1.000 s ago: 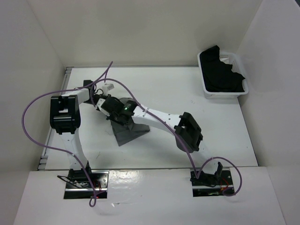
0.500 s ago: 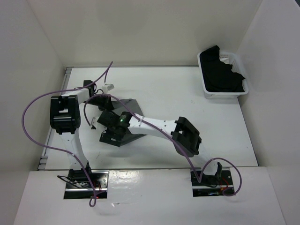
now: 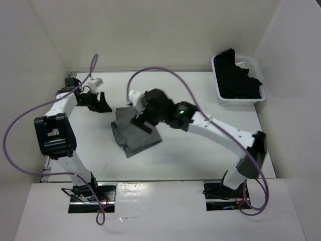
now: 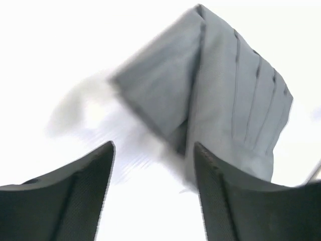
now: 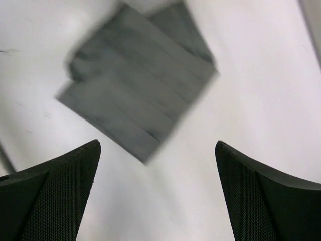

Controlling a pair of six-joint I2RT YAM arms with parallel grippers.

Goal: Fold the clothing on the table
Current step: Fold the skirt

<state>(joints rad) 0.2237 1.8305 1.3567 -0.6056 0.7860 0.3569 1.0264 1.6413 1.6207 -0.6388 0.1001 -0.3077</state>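
Observation:
The clothing (image 3: 136, 134), a grey pleated skirt, lies as a folded bundle on the white table (image 3: 200, 155), left of centre. My left gripper (image 3: 104, 103) hangs just left of its far corner, open and holding nothing. In the left wrist view the skirt (image 4: 225, 100) lies ahead of the gripper (image 4: 153, 191), apart from both fingers. My right gripper (image 3: 141, 119) hovers over the skirt's far edge, open. In the right wrist view the skirt (image 5: 138, 95) lies flat below and ahead of the wide-open gripper (image 5: 158, 191), which grips nothing.
A white plastic bin (image 3: 220, 95) holding a black garment (image 3: 238, 78) stands at the back right corner. White walls close in the table on three sides. Purple cables loop above both arms.
Both grippers have opened and let go of the skirt. The left arm lifted and shifted slightly left. The right arm lifted and swung toward the back; the skirt now lies folded.

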